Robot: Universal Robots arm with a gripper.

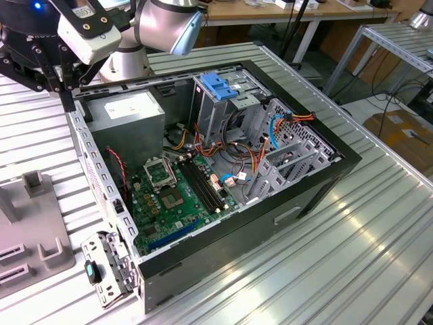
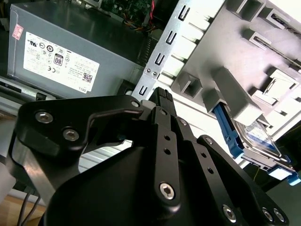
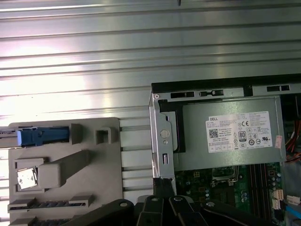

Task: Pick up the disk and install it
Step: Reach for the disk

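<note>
The disk (image 2: 256, 136) is a flat silver drive in a bright blue carrier rail. It rests in a slot of the grey plastic fixture (image 2: 225, 94) beside the open computer case. In the first wrist view its blue rail (image 3: 40, 136) runs along the fixture's (image 3: 70, 174) edge. My gripper (image 1: 65, 95) hangs over the case's rim near the power supply, between case and fixture and apart from the disk. In both wrist views its black fingers (image 2: 162, 96) (image 3: 162, 186) meet, shut on nothing.
The open computer case (image 1: 318, 183) lies on a ribbed metal table (image 1: 379, 257). Inside are a grey power supply (image 1: 128, 112) with a white label, a green motherboard (image 1: 172, 196) and a metal drive cage topped by blue clips (image 1: 220, 84). The grey fixture (image 1: 34, 230) stands at the exterior view's left.
</note>
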